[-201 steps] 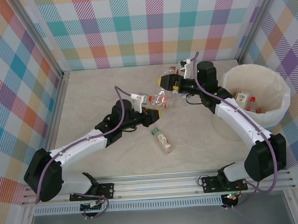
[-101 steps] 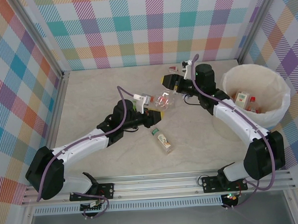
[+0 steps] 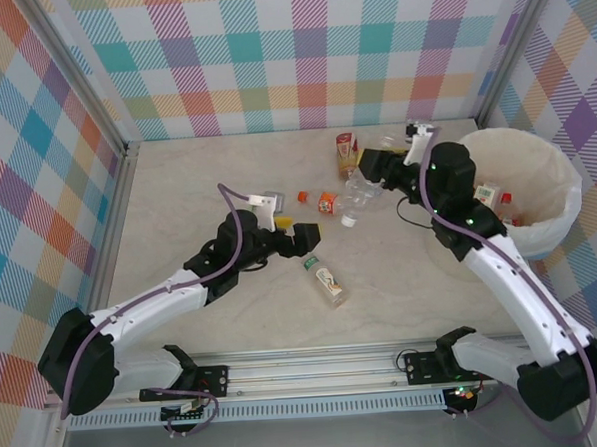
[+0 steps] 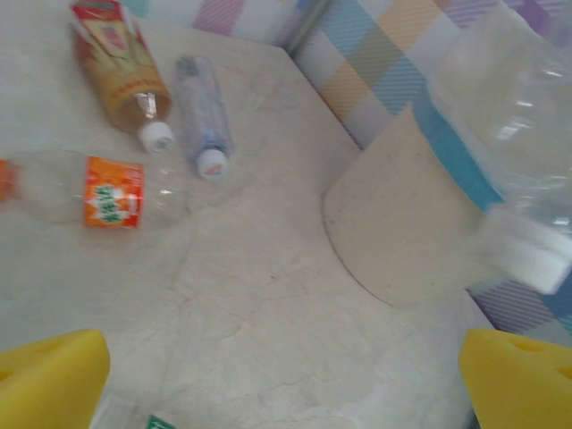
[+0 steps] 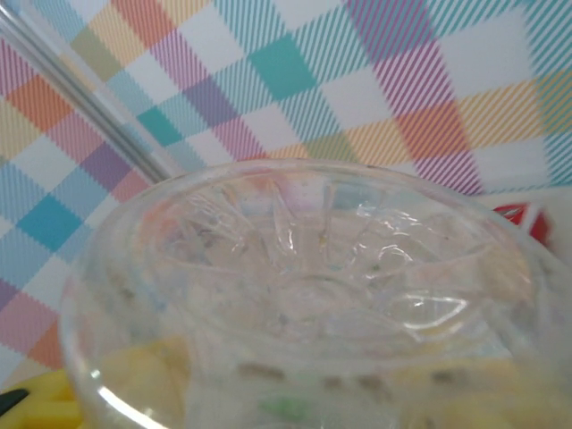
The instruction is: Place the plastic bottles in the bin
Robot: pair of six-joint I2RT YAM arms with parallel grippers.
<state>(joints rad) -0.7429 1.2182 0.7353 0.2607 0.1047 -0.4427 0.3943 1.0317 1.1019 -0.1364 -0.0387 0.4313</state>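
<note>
Toward the near edge of the tabletop, about mid-width, a green-capped bottle with a tan label lies on its side, clear of both arms. Just beyond it, the left gripper hovers well above the surface with its yellow pads spread wide and nothing between them; the left wrist view confirms this, with one pad at each lower corner and bare tabletop in the gap. Past the left gripper, near the centre of the tabletop, an orange-labelled bottle lies flat with its red cap pointing toward the left edge. To its right, the right gripper pinches a clear bottle and holds it off the surface, white cap lowest. In the right wrist view, the ribbed base of this bottle sits directly before the lens, with yellow pads beneath it. In the left wrist view, the same bottle hangs in front of the bin. Toward the far edge, a tan bottle with a red label lies flat, and a pale bottle lies just beside it, both white caps pointing toward the near edge. The bin, lined with a white bag, stands at the right edge near the far right corner. Two bottles in the bin rest on the liner.
</note>
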